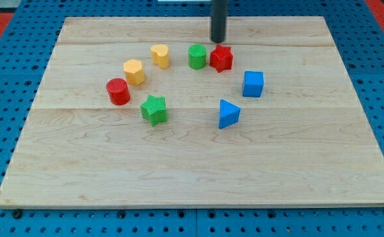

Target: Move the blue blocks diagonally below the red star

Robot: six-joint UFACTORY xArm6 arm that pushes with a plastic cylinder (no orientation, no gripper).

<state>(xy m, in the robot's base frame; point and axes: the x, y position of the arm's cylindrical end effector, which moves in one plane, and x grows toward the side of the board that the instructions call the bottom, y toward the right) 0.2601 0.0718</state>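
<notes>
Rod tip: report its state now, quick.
My tip: no jaws, holding nothing; it sits just above the red star toward the view's top, contact unclear, away from the blue cube and blue triangular block.

You have a wooden table (198,178) carrying a loose ring: red star (221,58), green cylinder (196,56), two yellow blocks (160,56) (134,72), red cylinder (118,91), green star (154,109), blue triangular block (228,113), blue cube (252,83).

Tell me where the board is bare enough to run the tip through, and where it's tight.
Bare: the whole stretch below green star and blue triangle, plus the pocket inside the ring. Tight: my tip sits just above red star, which nearly touches the green cylinder.
</notes>
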